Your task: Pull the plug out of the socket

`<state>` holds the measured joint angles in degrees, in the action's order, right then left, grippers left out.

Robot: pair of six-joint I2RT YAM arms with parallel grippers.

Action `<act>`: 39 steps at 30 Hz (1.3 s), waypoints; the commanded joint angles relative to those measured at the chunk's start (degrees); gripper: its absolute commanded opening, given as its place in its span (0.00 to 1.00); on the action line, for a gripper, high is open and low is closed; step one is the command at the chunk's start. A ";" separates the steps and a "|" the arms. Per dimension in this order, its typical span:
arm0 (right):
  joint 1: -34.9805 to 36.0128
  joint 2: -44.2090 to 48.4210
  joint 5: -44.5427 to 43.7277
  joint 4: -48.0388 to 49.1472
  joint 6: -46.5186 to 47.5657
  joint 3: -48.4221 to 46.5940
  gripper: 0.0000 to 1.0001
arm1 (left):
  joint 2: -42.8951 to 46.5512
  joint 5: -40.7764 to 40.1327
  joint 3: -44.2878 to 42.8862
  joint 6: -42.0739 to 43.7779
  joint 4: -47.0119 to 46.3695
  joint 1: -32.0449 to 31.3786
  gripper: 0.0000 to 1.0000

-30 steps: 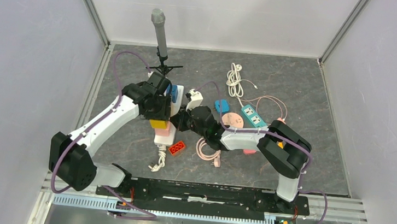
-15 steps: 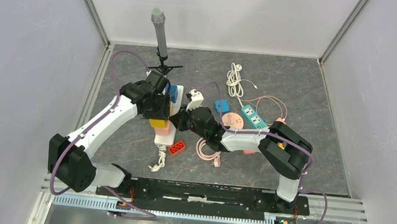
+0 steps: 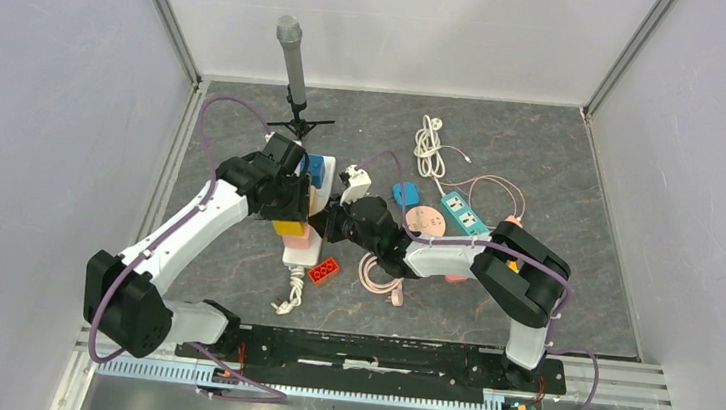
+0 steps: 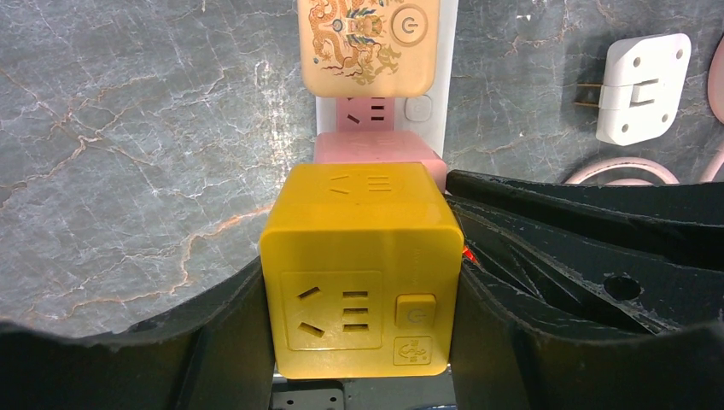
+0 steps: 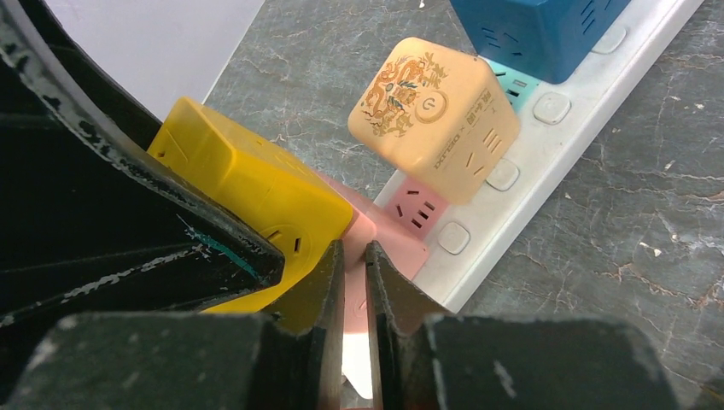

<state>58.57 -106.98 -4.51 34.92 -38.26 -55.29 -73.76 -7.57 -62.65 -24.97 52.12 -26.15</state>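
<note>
A white power strip [image 3: 300, 251] lies left of the table's centre and carries blue [image 5: 538, 30], beige [image 5: 431, 111] and pink [image 5: 388, 231] cube plugs. My left gripper [image 3: 287, 212] is shut on a yellow cube plug [image 3: 288, 226], its fingers pressed to both sides of that plug in the left wrist view [image 4: 363, 273]. The yellow cube sits tilted over the pink cube [image 4: 376, 149]. My right gripper [image 3: 324, 219] is shut, its tips [image 5: 354, 256] down against the pink cube beside the yellow one [image 5: 248, 196]. Whether the yellow plug's pins are still in the strip is hidden.
A microphone on a stand [image 3: 293, 58] rises behind the left arm. A white adapter [image 3: 355, 179], a red brick [image 3: 324, 270], a pink cable [image 3: 377, 275], a teal power strip [image 3: 463, 213] and a coiled white cable [image 3: 430, 146] lie around.
The left arm has shifted slightly to the left and back, still gripping the yellow cube. The right gripper holds its place at the strip.
</note>
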 commanded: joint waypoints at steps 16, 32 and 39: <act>0.87 -5.17 1.72 -14.59 1.02 2.38 0.16 | 2.03 4.75 -7.66 -0.34 -5.90 0.94 0.24; 0.56 2.74 2.55 -12.13 3.13 -1.70 0.28 | 4.39 7.31 -8.19 0.98 -5.06 1.98 0.24; -3.72 10.97 4.34 -8.13 -0.54 -0.59 0.46 | 6.01 7.31 -10.47 2.09 -2.49 1.95 0.24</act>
<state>56.64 -101.23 -2.72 28.16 -37.71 -57.10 -71.13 -3.33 -67.18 -24.40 55.59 -24.12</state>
